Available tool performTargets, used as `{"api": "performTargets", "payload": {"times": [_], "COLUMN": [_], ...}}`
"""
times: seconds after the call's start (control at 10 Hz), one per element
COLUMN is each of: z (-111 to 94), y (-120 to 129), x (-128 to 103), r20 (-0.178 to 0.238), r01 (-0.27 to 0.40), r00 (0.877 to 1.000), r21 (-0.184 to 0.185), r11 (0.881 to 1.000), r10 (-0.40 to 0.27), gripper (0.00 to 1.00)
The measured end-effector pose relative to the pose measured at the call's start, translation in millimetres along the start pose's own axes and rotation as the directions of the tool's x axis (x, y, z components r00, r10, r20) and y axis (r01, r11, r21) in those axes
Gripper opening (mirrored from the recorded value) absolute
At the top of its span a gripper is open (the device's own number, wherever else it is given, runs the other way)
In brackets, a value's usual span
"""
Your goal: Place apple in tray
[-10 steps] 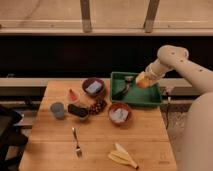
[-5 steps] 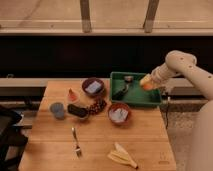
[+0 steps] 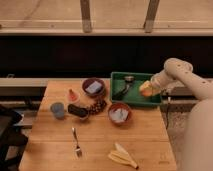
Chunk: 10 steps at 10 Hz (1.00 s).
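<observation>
The orange-yellow apple (image 3: 145,88) hangs at the end of my arm, just over the right part of the green tray (image 3: 120,78). My gripper (image 3: 150,87) reaches in from the right and is shut on the apple. Whether the apple touches the tray floor I cannot tell. The tray stands at the table's back right corner.
A dark utensil (image 3: 125,88) lies in the tray's left half. Two reddish-brown bowls (image 3: 93,86) (image 3: 120,113) stand nearby. A red-orange wedge (image 3: 73,95), blue cup (image 3: 57,109), dark block (image 3: 77,111) and grapes (image 3: 97,106) sit left of them. A fork (image 3: 76,142) and banana peel (image 3: 122,156) lie in front.
My arm has brought the apple a little down, closer to the tray. Nothing else on the table has moved.
</observation>
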Motion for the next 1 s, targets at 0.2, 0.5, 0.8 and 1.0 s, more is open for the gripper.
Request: {"api": "performTargets", "payload": {"times": [0.2,0.5,0.8,1.0], "z": [12.7,34.7,47.4,52.4], "y": [-5.4,-0.4,7.0,14.4], "x": [4.5,8.5,9.4,8.9], "r20": [-0.03,-0.07,-0.084,-0.097], "r01": [-0.012,-0.016,-0.016,-0.005], "r00": [0.999,0.997,0.996,0.995], "r21": [0.003,-0.001,-0.018,-0.031], "r11": [1.0,1.0,1.0,1.0], "r10": [0.012,0.016,0.014,0.002], "gripper": [0.0,0.0,0.0,0.09]}}
